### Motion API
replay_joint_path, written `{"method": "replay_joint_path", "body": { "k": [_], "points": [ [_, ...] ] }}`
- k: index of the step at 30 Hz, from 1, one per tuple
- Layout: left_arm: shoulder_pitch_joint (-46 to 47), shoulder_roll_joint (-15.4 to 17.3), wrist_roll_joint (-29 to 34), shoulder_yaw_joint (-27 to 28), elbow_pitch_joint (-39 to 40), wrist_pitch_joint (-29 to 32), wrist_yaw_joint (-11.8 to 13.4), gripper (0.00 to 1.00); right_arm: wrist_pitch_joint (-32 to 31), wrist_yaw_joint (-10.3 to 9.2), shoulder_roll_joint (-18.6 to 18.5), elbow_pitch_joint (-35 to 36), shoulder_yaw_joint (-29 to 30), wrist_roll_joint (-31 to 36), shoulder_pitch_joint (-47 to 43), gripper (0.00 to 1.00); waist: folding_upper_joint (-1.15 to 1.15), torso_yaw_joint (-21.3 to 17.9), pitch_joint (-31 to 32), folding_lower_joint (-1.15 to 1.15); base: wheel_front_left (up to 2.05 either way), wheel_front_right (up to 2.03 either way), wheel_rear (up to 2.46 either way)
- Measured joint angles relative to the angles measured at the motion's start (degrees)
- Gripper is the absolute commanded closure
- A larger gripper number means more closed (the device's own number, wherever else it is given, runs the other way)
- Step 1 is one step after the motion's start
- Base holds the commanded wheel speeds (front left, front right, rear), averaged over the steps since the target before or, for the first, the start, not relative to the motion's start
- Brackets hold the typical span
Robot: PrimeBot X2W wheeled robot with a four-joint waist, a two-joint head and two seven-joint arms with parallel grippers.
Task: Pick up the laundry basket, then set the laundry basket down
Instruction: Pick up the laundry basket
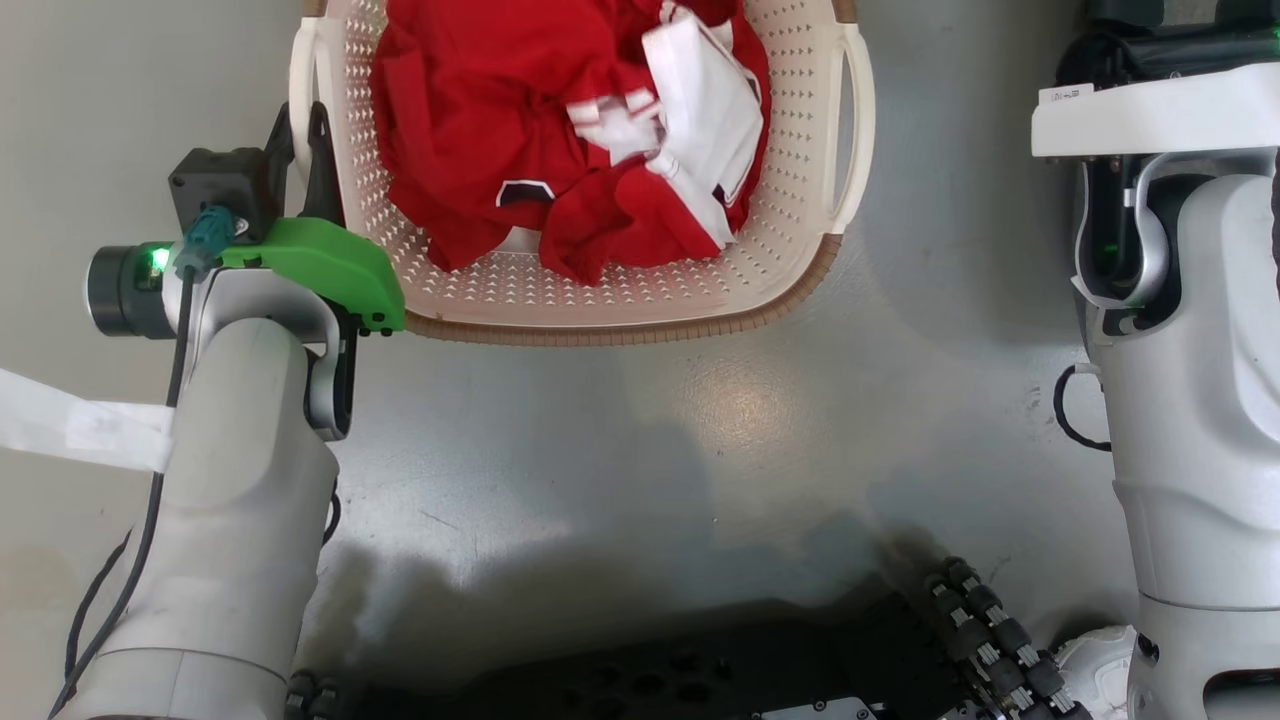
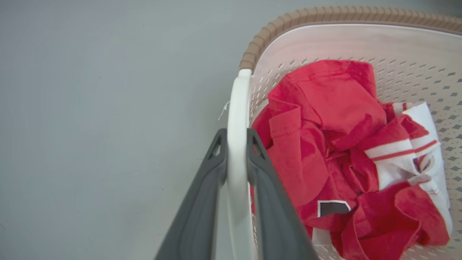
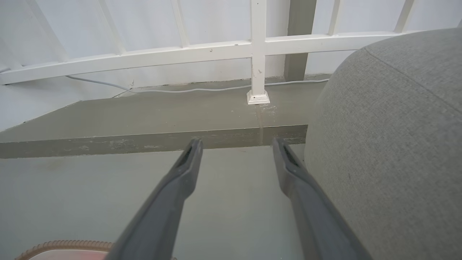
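The laundry basket [image 1: 790, 180] is cream-white with perforated walls and a brown rim band [image 1: 620, 328]. It sits at the top middle of the head view, holding crumpled red and white clothes [image 1: 560, 130]. My left gripper [image 1: 303, 145] is at the basket's left side. In the left wrist view the left gripper [image 2: 236, 135] is shut on the white loop handle [image 2: 238, 104] of the laundry basket [image 2: 343, 39], one finger on each side. My right gripper [image 3: 236, 144] is open and holds nothing, above bare floor. The basket's brown rim [image 3: 61, 245] shows at the lower left there.
A grey upholstered seat [image 3: 389, 144] stands close to the right gripper's right side. Ahead of that gripper are a raised step [image 3: 144, 124], a white railing post [image 3: 258, 54] and a cable. My dark base [image 1: 700, 670] and right forearm [image 1: 1190, 420] border the grey floor.
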State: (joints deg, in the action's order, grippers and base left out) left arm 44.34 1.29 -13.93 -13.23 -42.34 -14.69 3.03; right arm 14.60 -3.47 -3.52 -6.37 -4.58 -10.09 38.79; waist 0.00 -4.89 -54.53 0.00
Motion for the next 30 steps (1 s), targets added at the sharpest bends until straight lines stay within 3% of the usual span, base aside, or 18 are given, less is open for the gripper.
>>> {"method": "replay_joint_path", "body": {
  "k": [10,21,30],
  "points": [
    [0.00,-0.02,-0.30,-0.34,-0.78,0.01,0.00,1.00,0.00,-0.01,0.00,0.01,-0.09,-0.46,0.02,0.00,0.00,0.09,0.40,0.00,0.00,0.00,0.00],
    [-0.30,0.00,-5.73,-1.87,-1.14,0.02,0.21,1.00,0.00,-0.04,0.00,-0.10,-1.22,-0.70,0.06,0.00,0.00,-0.10,1.04,0.00,0.00,0.00,0.00],
    [-0.70,0.04,-6.70,-3.69,-1.36,0.00,1.04,1.00,0.00,-0.09,0.00,-0.15,-1.62,-1.07,0.11,0.00,0.00,-0.34,1.26,0.00,0.00,0.00,0.00]
  ]
}}
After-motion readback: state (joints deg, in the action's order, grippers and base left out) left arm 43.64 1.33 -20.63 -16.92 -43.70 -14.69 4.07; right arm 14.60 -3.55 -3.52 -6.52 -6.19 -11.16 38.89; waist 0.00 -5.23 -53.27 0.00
